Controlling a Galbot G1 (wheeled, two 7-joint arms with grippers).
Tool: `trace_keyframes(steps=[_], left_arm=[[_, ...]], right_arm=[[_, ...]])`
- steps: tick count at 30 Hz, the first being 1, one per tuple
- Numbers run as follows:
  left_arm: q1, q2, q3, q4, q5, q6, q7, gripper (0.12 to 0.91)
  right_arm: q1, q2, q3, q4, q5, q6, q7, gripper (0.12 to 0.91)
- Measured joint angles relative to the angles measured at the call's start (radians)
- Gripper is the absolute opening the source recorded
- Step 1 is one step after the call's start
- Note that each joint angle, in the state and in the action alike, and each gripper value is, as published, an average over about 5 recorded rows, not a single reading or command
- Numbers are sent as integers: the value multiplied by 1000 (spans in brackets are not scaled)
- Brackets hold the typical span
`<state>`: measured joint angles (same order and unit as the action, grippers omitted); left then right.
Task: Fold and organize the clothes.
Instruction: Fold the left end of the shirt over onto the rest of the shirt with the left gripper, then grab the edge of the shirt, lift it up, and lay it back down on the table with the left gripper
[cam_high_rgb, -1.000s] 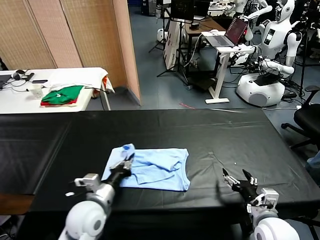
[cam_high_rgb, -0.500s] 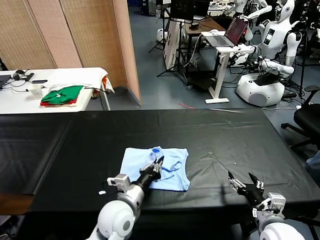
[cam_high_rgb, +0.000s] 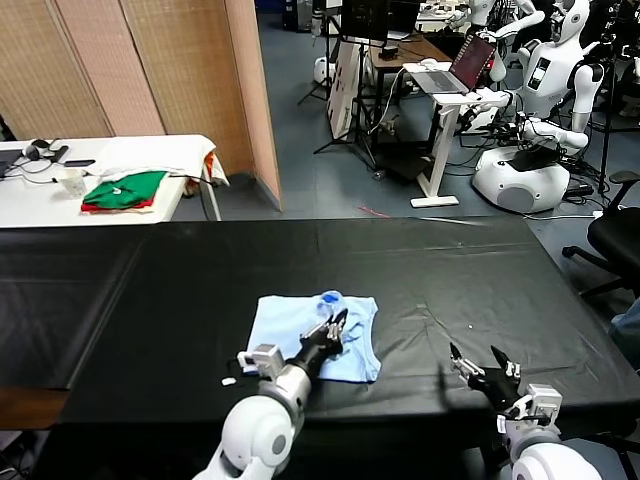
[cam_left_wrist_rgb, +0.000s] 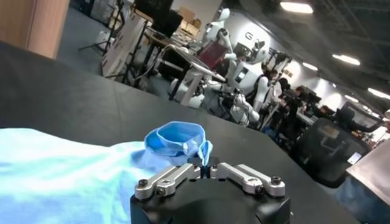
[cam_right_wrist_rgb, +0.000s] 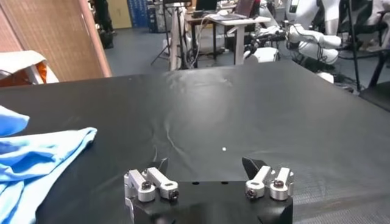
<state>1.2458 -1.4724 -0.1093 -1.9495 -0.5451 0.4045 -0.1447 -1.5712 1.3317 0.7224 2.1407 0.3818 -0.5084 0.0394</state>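
- Since a second ago, the left gripper (cam_high_rgb: 333, 325) has slid from the shirt's left edge over toward its right side, dragging a bit of cloth with it, so the shirt now lies narrower.
- Big black table (cam_high_rgb: 450, 270): covered in a smooth dark sheet with a few soft creases.
- Pale blue shirt (cam_high_rgb: 285, 330): thin, soft and wrinkly, lying flat near the front edge of the table, in the middle.
- Left gripper: fingers pinched tight on a fold of the shirt; the left wrist view (cam_left_wrist_rgb: 205, 165) shows a curled blue loop (cam_left_wrist_rgb: 177, 135), maybe the collar, standing up just past the fingertips.
- Right gripper (cam_high_rgb: 480, 362): fingers spread wide, holding nothing, near the table's front right, well apart from the shirt.
- Right wrist view: the gripper's (cam_right_wrist_rgb: 207, 167) dark pointed tips over bare cloth, with the shirt's edge (cam_right_wrist_rgb: 42, 155) off to one side.
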Motion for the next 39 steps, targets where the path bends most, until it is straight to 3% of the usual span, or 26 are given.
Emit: trace_keyframes(steps=[6, 8, 12, 17, 20, 25, 30, 35, 39], left_arm=[[2, -20, 9, 34, 38, -3, 15, 187], [5, -24, 10, 41, 44, -8, 22, 223], [8, -35, 4, 44, 17, -18, 31, 426], [10, -42, -18, 16, -109, -13, 21, 746], [11, -28, -40, -14, -124, -21, 28, 872], [24, 35, -105, -60, -23, -50, 54, 906], [64, 126, -183, -88, 73, -76, 75, 907], [116, 181, -256, -97, 96, -77, 78, 907], [144, 199, -306, -93, 103, -76, 82, 907]], right_arm=[[6, -8, -7, 4, 0, 0, -7, 907], [6, -13, -12, 8, 0, 3, -15, 907], [8, -30, -29, 13, 3, 15, -32, 907], [22, -59, -68, 22, 16, 15, -41, 907], [37, -83, -102, 28, 29, 9, -47, 907], [103, -119, -188, 11, 22, -1, -46, 907], [193, -119, -294, -42, -36, 0, -60, 907], [261, -108, -396, -102, -114, -1, -104, 907], [281, -104, -443, -136, -213, -19, -108, 907]])
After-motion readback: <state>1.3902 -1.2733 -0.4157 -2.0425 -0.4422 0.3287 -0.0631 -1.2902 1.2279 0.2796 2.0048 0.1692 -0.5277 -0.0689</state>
